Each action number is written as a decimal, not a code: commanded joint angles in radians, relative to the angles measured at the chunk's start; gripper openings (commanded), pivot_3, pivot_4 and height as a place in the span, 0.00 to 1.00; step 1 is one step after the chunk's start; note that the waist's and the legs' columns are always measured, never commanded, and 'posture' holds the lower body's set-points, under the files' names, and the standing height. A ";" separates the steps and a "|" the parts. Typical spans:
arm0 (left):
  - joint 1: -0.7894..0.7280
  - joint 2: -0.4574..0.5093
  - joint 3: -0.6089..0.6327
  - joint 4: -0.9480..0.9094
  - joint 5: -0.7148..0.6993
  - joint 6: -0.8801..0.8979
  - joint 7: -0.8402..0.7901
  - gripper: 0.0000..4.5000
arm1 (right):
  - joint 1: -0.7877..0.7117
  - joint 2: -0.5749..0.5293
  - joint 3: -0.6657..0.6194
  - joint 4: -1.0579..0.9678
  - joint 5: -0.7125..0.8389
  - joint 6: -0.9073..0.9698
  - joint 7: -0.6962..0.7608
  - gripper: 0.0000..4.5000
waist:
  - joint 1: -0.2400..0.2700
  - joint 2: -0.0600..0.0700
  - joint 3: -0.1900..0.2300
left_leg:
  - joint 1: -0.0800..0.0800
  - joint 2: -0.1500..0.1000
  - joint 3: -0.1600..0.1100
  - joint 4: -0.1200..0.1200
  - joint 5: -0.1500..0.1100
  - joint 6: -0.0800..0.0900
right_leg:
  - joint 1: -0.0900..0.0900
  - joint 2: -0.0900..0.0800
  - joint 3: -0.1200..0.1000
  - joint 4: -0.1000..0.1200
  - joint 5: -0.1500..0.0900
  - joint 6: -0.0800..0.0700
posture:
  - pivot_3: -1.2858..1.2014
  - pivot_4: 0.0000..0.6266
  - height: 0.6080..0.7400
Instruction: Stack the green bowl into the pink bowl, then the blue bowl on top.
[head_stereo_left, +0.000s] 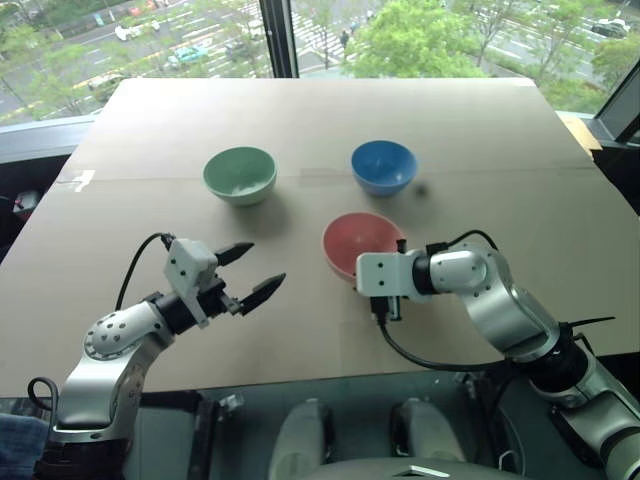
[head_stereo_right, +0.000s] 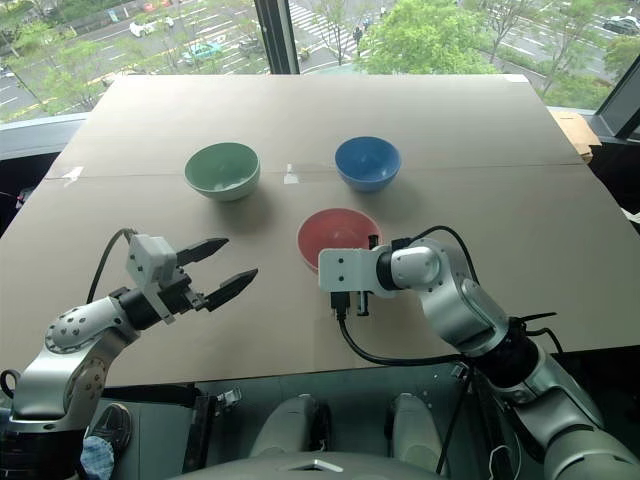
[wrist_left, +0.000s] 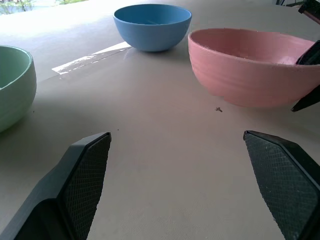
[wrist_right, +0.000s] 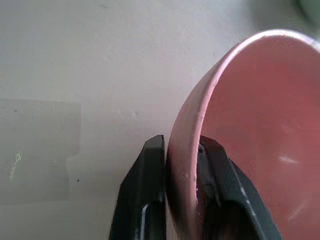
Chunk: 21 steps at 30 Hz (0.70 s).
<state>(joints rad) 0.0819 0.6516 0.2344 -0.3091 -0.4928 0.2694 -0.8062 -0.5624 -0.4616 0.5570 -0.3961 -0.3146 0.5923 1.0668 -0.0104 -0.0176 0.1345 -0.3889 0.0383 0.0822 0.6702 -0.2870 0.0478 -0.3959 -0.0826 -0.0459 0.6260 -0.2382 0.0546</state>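
Now on the counter (head_stereo_left: 300, 120) all three bowls sit apart and unstacked: the pink bowl (head_stereo_left: 362, 243) nearest me, the green bowl (head_stereo_left: 240, 175) and blue bowl (head_stereo_left: 384, 166) beyond. My right gripper (wrist_right: 181, 155) pinches the pink bowl's near rim, one finger inside, one outside; my left gripper (head_stereo_left: 250, 270) hovers spread and empty. Nothing is stacked yet, so next I'd judge the left must reach the green bowl.

place: perhaps upper-floor lab/office | cue: window (head_stereo_left: 200, 40) over street trees, bare test table (head_stereo_left: 330, 120)

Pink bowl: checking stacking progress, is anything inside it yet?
Empty. The pink bowl shows a bare inside; the green bowl and blue bowl sit apart on the table.
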 joint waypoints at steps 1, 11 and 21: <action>-0.008 0.013 0.028 -0.015 -0.001 -0.019 -0.009 1.00 | -0.013 -0.007 0.008 -0.048 -0.008 0.013 -0.017 0.51 | 0.000 0.000 0.000 | 0.000 0.000 0.000 0.000 0.000 0.000 | 0.000 0.000 0.000 0.000 0.000 0.000 | 0.52 0.24 1.00; -0.015 -0.003 0.034 -0.050 -0.032 0.004 0.008 1.00 | -0.052 -0.093 -0.091 -0.100 0.091 0.098 0.049 0.97 | 0.000 0.000 0.000 | -0.001 0.000 -0.001 0.000 0.000 0.000 | 0.000 0.000 -0.001 0.000 0.000 0.000 | 0.52 0.24 1.00; -0.048 -0.060 0.048 -0.092 -0.108 0.050 0.079 1.00 | -0.242 -0.235 -0.270 0.167 0.268 0.086 0.126 0.97 | -0.005 0.000 0.001 | -0.002 0.000 -0.003 0.001 0.000 0.000 | 0.000 0.000 -0.003 0.000 0.000 0.000 | 0.52 0.24 1.00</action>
<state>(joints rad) 0.0465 0.5962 0.2585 -0.3529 -0.5776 0.3183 -0.7474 -0.7518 -0.6870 0.3298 -0.3105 -0.0486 0.7374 1.2150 -0.0158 -0.0175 0.1355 -0.3910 0.0385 0.0787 0.6710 -0.2868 0.0478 -0.3959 -0.0829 -0.0488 0.6258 -0.2382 0.0545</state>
